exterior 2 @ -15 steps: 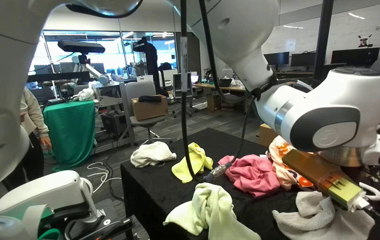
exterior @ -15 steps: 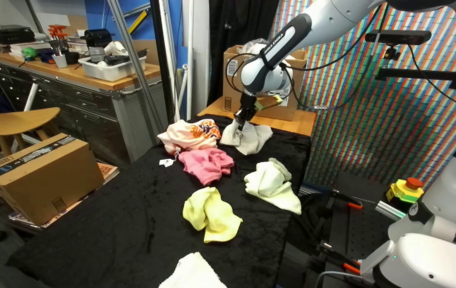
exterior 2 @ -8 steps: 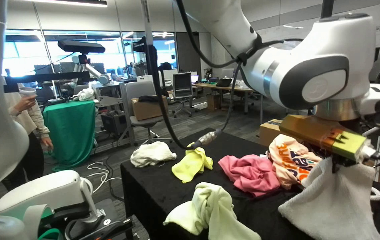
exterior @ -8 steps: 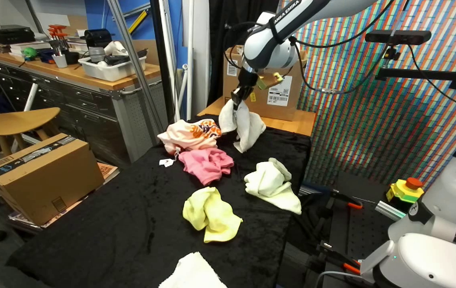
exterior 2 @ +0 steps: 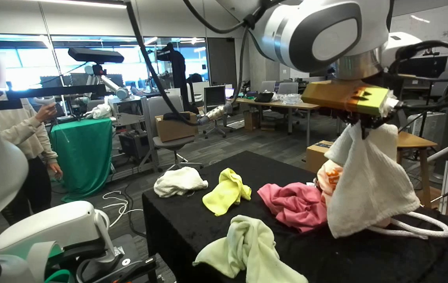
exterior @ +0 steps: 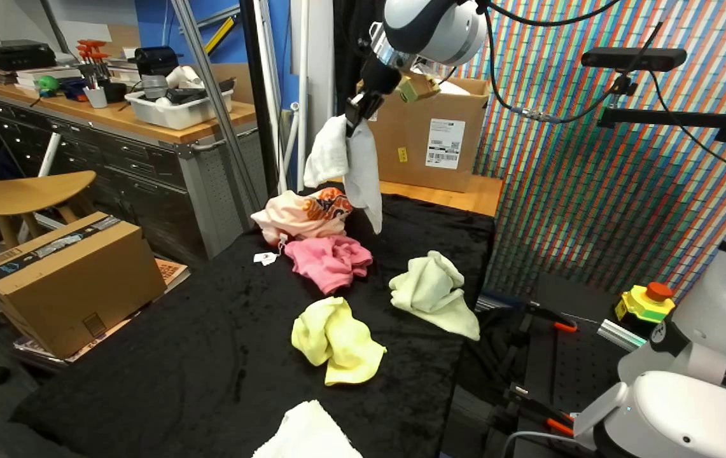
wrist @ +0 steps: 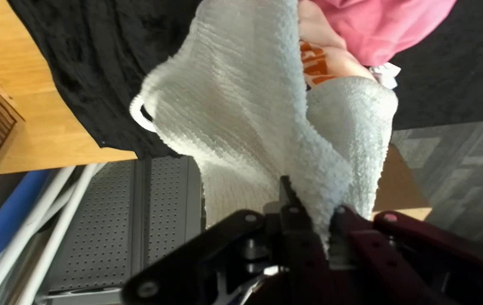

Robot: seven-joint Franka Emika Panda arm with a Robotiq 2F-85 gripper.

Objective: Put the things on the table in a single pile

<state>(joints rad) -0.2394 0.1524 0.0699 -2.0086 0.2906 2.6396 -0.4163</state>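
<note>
By the look of it, you are working in the early part of this job: nothing like a single pile is standing on the black-covered tabletop (exterior: 197, 356) yet. Your jaws are pinching tightly, with next to no gap, on the greyish-white cloth (exterior 2: 369, 188), which is hanging in loose folds near the peach garment (exterior: 296, 219) and, in an exterior view, hiding part of it. Whether its lower corners are brushing anything, the views are not making clear.

The peach garment and the pink cloth (exterior: 331, 261) are lying against each other, so that pair is probably serving as the start of the pile. Three pieces are lying apart on the tabletop: the pale green cloth (exterior: 432, 292), the yellow cloth (exterior: 337, 340) and, farthest from the pair, the white cloth (exterior 2: 178, 181).

You are likely meaning to lay the greyish-white cloth on the peach garment; that release is not happening yet. Beyond it, at least three more pickups are waiting for you, perhaps four if the pink cloth is needing a proper place on top.
</note>
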